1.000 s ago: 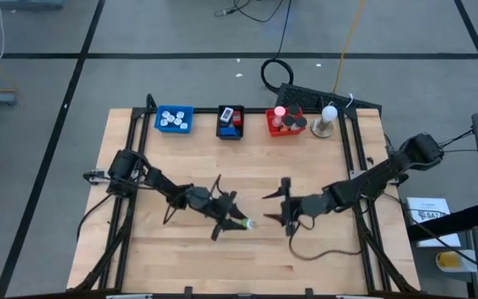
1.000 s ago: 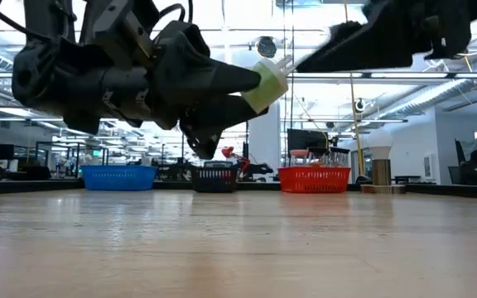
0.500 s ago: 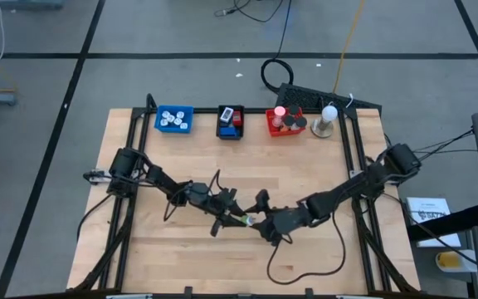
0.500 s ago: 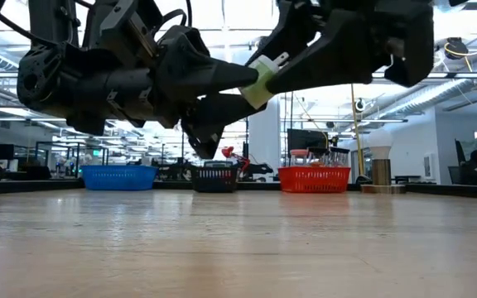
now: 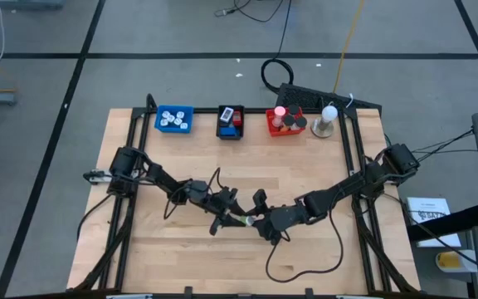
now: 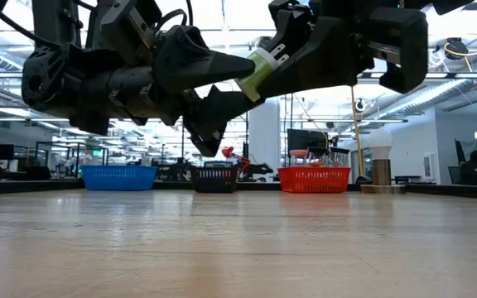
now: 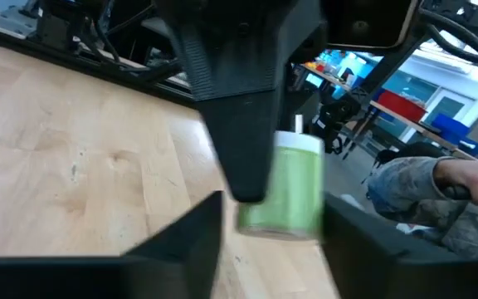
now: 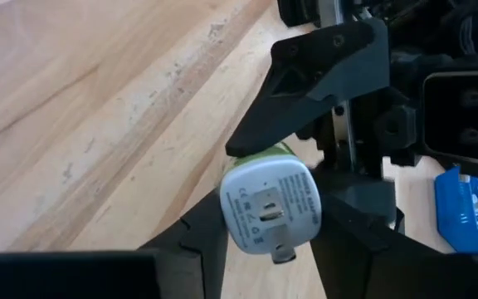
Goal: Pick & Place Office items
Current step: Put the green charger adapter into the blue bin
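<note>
One office item, a green plug (image 6: 257, 70) with a white pronged face (image 8: 268, 203), hangs high above the table's middle between both grippers. My right gripper (image 8: 268, 237) comes in from the table's right and is shut on it. My left gripper (image 7: 274, 228) reaches in level from the left. It is open, with its fingers on either side of the plug's green end (image 7: 293, 195). In the high view the plug (image 5: 247, 220) shows as a small pale spot between the left gripper (image 5: 235, 218) and the right gripper (image 5: 260, 223). My right gripper pinches the plug's white-faced end by its two sides (image 8: 232, 208) between its two fingers. It comes from the table's right, slanting a little downward. The plug is lifted clear of the table, its pronged end tilted up. My left gripper: I cannot tell whether a finger (image 6: 234, 64) touches the green end.
A blue tray (image 5: 173, 119), a black tray (image 5: 231, 122) and a red tray (image 5: 285, 122) stand along the far edge, with a white ball-topped stand (image 5: 328, 119) to their right. A dark cable (image 5: 305, 264) loops over the near table. A person's sleeve (image 7: 438, 195) shows beyond the table.
My right gripper has moved toward the table's left and near edge, up to the plug, rolled about its own line, and shut on the plug's white end. My left gripper has stayed in place and its fingers have parted. The plug's white end has tipped slightly upward.
</note>
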Controlling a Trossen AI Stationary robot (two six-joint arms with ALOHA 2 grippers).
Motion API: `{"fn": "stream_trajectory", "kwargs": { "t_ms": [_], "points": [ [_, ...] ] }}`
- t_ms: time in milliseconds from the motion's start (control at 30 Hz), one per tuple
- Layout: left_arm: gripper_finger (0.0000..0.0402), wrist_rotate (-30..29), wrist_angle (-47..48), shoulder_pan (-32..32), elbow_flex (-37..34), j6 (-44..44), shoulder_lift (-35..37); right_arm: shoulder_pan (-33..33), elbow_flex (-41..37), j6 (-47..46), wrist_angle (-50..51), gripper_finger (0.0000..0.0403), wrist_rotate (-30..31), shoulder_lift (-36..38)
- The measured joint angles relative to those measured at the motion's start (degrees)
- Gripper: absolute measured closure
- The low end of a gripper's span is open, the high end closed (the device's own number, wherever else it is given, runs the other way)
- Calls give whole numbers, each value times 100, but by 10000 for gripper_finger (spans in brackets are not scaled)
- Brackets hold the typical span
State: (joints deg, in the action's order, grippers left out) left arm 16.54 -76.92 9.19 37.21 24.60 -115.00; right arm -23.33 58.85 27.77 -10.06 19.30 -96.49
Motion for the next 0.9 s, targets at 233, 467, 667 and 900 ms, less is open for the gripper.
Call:
{"fn": "stream_trajectory", "kwargs": {
  "t_ms": [233,467,667,900],
  "points": [
    [85,-264,232,-277,-601,-447,419,152,15,-545,162,276,168,240],
    [118,-2637,319,-172,-2350,-1227,2015,1026,511,-2149,1468,276,118,332],
    [212,-3771,346,1,-3135,-1320,2847,2066,1801,-3033,3027,276,-704,-612],
    [307,-3972,351,31,-3139,-1736,2920,2642,3226,-3103,4045,272,-1402,-2004]
  ]
}}
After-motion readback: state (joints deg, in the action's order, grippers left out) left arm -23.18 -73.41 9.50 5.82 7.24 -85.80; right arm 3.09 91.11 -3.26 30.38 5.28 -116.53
